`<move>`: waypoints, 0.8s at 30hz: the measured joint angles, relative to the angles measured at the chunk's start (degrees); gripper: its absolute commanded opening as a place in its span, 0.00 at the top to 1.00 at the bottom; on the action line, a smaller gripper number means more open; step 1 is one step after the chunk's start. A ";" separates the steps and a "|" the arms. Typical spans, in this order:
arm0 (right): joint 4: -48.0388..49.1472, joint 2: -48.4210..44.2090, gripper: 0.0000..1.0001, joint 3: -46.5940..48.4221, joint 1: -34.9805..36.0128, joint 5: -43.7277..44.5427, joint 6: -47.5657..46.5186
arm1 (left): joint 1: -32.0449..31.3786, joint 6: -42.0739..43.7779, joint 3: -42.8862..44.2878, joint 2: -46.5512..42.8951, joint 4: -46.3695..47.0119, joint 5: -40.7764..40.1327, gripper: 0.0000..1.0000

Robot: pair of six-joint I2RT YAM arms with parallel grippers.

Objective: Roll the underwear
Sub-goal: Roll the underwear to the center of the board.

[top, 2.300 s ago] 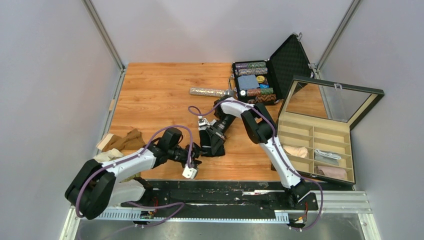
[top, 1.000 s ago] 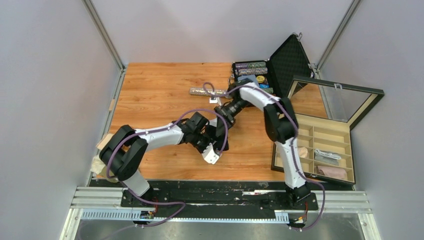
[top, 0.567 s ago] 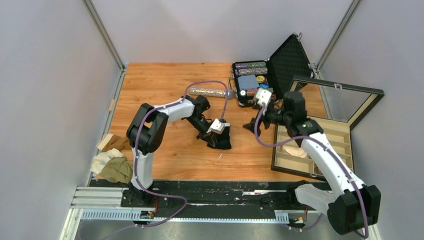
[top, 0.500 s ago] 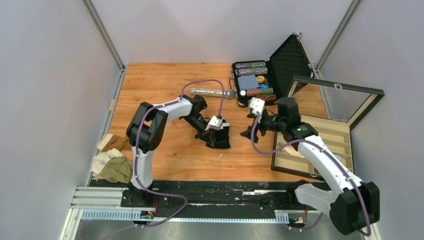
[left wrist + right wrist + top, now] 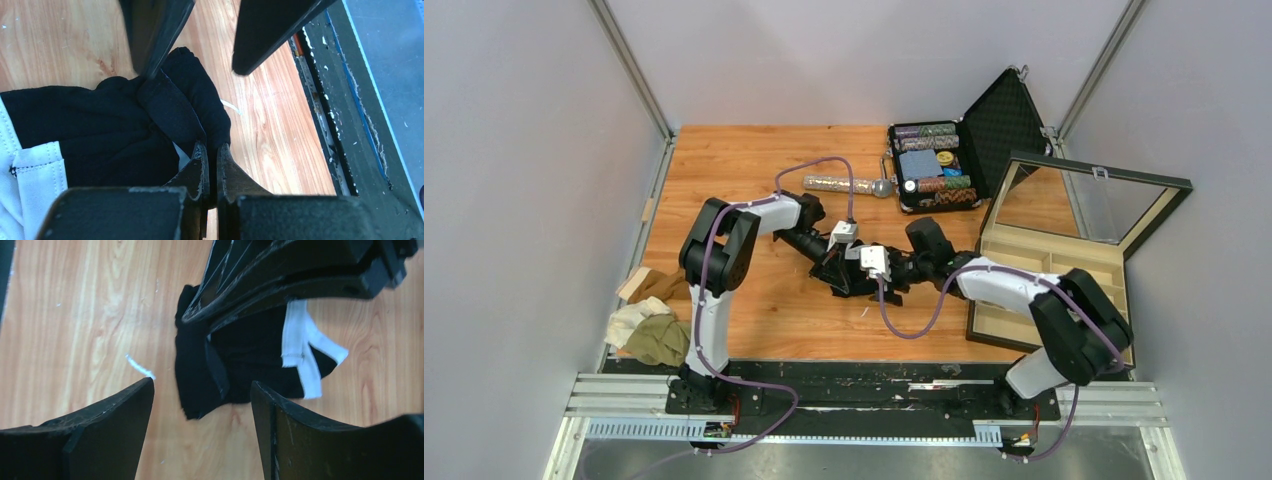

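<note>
Black underwear [image 5: 100, 130] with a white waistband [image 5: 300, 350] lies crumpled on the wooden table [image 5: 734, 170] near its middle. My left gripper [image 5: 212, 149] is shut on a fold at the cloth's edge, and the same grip shows from the right wrist view at the left gripper [image 5: 202, 317]. My right gripper [image 5: 200, 392] stands open just short of the underwear [image 5: 200, 375], with the cloth's near end showing between its fingers [image 5: 125, 410]. From above, both grippers meet over the underwear [image 5: 859, 290]. More underwear, cream, olive and brown, is heaped at the left edge [image 5: 652, 325].
A glittery microphone [image 5: 844, 185] lies behind the grippers. An open black case of poker chips [image 5: 934, 165] stands at the back right. A compartment box with a raised glass lid [image 5: 1074, 270] sits right, and my right arm reaches leftward across its near corner.
My right arm has swung left from the box side to the black underwear, its jaws narrowing on the way. My left gripper kept its hold on the cloth and drew it slightly left.
</note>
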 measured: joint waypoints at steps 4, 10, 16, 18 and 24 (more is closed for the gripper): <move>2.38 5.35 0.31 3.08 0.42 -1.79 -4.28 | 0.50 -0.57 -0.24 0.00 -0.17 0.79 1.00; 1.64 10.16 0.42 5.62 0.50 -4.96 -10.80 | 1.38 -1.03 -0.24 0.02 -0.59 1.57 1.00; -2.10 12.52 0.57 8.04 0.68 -6.75 -13.77 | 2.21 -1.22 0.28 1.18 -1.95 2.71 1.00; -3.37 13.29 0.67 8.92 0.74 -6.84 -13.75 | 2.43 -1.25 0.68 1.75 -2.49 3.17 1.00; -12.11 17.57 0.93 15.91 0.61 -7.15 -11.74 | 3.21 -1.92 0.74 2.12 -3.52 3.80 1.00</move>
